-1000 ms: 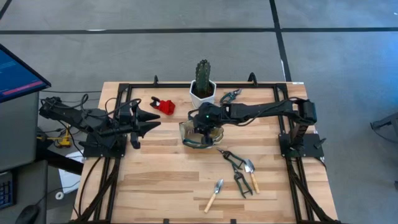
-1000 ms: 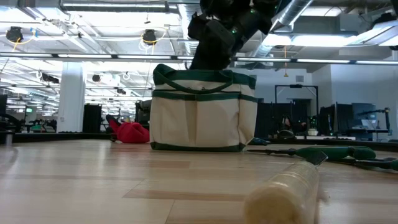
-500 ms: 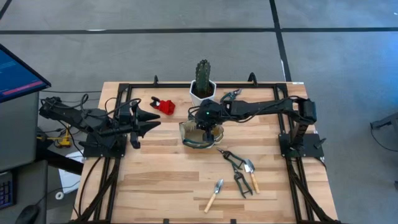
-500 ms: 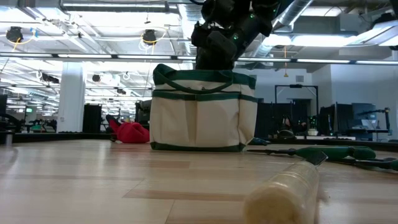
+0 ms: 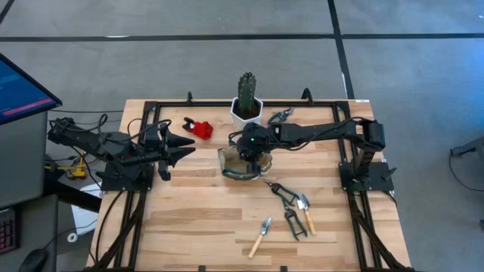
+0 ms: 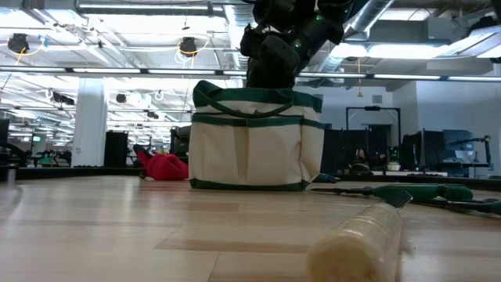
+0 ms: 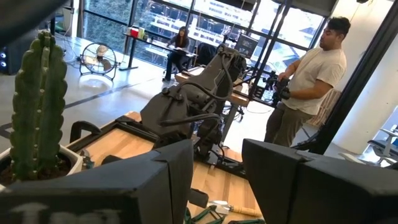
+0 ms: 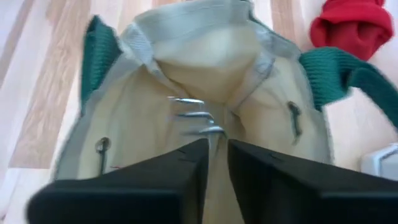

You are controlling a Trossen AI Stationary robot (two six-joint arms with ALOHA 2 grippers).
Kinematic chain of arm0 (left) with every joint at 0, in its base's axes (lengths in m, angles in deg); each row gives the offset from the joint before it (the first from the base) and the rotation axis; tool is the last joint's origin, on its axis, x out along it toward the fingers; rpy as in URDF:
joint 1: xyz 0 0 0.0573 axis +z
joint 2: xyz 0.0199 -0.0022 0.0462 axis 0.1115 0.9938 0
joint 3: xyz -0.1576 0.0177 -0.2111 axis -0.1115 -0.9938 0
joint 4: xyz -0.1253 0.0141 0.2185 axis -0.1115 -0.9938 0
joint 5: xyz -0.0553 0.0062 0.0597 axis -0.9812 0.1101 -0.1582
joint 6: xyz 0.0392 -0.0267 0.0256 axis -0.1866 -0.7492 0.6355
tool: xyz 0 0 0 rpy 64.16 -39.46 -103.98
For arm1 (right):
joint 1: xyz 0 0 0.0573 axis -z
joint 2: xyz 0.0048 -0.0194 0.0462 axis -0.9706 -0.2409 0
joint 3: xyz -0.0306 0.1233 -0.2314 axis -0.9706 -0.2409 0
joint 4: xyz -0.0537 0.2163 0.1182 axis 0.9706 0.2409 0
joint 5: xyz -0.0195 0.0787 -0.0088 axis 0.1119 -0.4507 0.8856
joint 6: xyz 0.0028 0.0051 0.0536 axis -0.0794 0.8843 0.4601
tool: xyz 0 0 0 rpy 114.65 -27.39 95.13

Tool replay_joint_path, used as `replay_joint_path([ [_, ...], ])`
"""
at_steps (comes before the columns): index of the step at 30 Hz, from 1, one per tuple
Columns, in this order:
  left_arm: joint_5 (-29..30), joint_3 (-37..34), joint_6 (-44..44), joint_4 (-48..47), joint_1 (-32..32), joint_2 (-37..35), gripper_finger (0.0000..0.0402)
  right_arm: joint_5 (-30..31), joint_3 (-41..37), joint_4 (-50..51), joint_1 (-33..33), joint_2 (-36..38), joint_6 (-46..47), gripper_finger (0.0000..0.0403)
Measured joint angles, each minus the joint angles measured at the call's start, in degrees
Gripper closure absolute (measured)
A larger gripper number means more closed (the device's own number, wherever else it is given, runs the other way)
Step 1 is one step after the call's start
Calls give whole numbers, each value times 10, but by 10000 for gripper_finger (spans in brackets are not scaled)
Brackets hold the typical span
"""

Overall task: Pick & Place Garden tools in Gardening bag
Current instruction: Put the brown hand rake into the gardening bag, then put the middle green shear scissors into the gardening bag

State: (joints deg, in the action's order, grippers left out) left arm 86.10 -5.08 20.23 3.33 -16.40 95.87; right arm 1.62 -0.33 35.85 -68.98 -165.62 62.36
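Observation:
The cream gardening bag (image 5: 229,168) with green trim stands on its base mid-table, mouth up (image 6: 254,141). My right gripper (image 5: 249,155) hangs over its mouth, slanting down, its fingers (image 8: 186,165) a narrow gap apart. A fork's metal tines (image 8: 193,115) lie inside the bag just past the fingertips, and its thin neck runs back into the gap. A red bunched cloth piece (image 5: 200,128) lies on the table left of the bag. My left gripper (image 5: 181,145) waits open and level at the left, nothing between its fingers (image 7: 161,180). My right gripper has its fingers on either side of the fork's thin neck (image 8: 214,138), coming from above and slanting down into the bag's mouth. Whether the fingers touch the neck I cannot tell. The fork's tines lie against the bag's inner cloth.
A cactus (image 5: 246,89) in a white pot (image 5: 257,112) stands just behind the bag, with dark shears (image 5: 280,115) beside it. Shears (image 5: 283,196) and two trowels (image 5: 306,211) (image 5: 261,236) lie near the front right. A person (image 7: 311,81) stands beyond the table.

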Motion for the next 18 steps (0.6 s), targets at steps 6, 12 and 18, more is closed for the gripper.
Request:
replay_joint_path([
  [6,0,0,0,0,0,0,275,0,0,-1,0,1,0,296],
  [12,0,0,0,-1,0,0,275,0,17,8,1,47,34,298],
  [18,0,0,0,-1,0,0,275,1,47,9,-3,127,36,350],
])
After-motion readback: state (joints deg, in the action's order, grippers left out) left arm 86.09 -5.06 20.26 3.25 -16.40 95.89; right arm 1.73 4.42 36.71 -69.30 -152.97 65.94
